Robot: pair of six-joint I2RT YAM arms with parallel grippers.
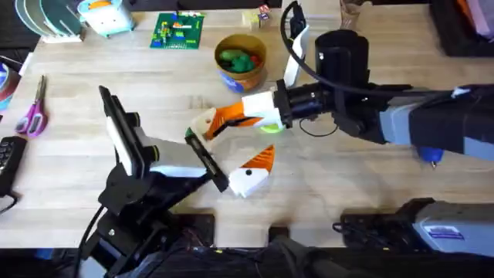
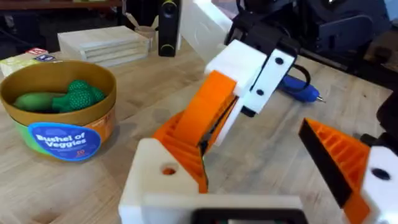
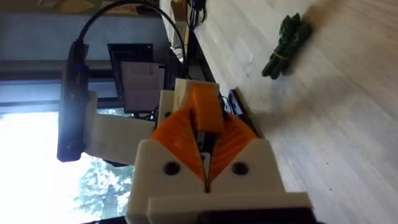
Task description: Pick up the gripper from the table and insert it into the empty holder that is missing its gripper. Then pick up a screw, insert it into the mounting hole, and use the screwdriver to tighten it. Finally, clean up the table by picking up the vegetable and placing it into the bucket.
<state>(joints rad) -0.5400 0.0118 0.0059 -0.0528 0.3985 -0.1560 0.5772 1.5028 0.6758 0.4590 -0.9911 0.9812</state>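
You are on the first step: seating the gripper (image 3: 205,111) in the holder (image 2: 149,183). The right gripper (image 3: 208,140) has its orange pads pinched shut on that small orange wedge and presents it at the white mount on one finger of the left gripper (image 1: 231,143), over the middle of the table (image 1: 347,193). The left gripper's fingers stand wide apart; the near one already carries its orange tip, and the far one is the bare mount you are filling.

From the left wrist view, orange ribbing lies against the mount just above its screw hole. I cannot tell whether the wedge is fully home or only leaning on the face, because the right arm's fingers cover the joint.

Your next move calls for a straight push along the mount's face until the wedge sits flush and its hole lines up with the mount's. Then let go slowly, so the part does not lift away with the pads.

The screw and tightening are not yet done. The screwdriver (image 2: 300,87) lies on the table beyond the right arm. The vegetable (image 3: 286,37) lies on the bare wood, not yet in the bucket (image 1: 241,60), which stands at the far side.
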